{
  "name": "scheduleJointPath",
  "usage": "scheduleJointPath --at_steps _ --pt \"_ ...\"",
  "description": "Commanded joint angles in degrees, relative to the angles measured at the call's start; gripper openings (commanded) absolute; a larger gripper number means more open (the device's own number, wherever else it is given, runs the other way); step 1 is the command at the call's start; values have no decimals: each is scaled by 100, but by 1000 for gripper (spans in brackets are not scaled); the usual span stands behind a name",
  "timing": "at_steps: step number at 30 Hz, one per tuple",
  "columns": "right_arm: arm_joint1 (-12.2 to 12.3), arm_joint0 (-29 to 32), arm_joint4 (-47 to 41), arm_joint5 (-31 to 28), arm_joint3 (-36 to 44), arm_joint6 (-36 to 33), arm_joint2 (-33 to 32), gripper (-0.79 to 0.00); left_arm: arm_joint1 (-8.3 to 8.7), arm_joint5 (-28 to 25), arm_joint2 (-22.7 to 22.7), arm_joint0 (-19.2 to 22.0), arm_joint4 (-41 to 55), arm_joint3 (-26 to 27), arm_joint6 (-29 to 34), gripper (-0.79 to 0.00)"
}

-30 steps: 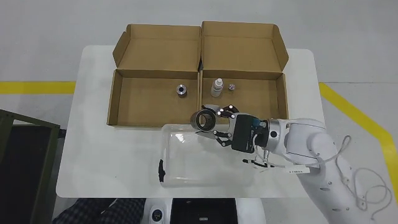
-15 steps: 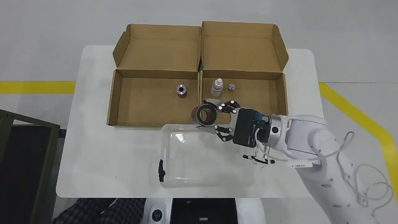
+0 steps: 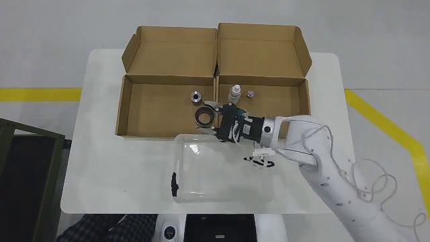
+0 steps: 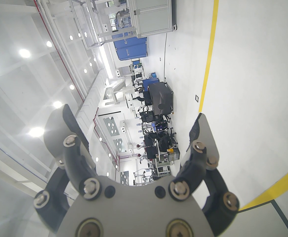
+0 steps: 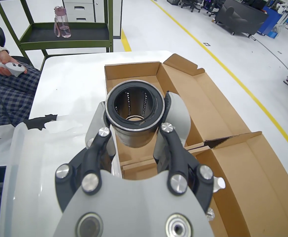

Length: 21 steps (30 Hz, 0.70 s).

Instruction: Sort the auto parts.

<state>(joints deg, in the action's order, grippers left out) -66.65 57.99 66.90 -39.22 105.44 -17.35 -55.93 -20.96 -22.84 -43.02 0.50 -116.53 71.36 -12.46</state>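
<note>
Right hand (image 5: 136, 101) pinching a dark cylindrical bearing (image 5: 131, 134) by its sides, bearing upright over the near right corner of the left cardboard box (image 3: 123, 107), left hand (image 4: 132, 114) spread wide

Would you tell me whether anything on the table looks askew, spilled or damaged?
Nothing stands out. The left cardboard box and right cardboard box sit squarely side by side, the small white bottle stands upright, and the right gripper holds the dark cylindrical bearing over the left box.
</note>
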Motion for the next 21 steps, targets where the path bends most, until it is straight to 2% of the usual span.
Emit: scheduleJointPath --at_steps 1,12,21 --pt "-51 -170 13 120 -187 -31 172 -785 0 0 0 0 0 0 0 0" --pt "-354 -900 123 578 -1182 -210 996 -785 0 0 0 0 0 0 0 0" --pt "-582 -1299 149 859 -1891 -423 1416 -785 0 0 0 0 0 0 0 0"
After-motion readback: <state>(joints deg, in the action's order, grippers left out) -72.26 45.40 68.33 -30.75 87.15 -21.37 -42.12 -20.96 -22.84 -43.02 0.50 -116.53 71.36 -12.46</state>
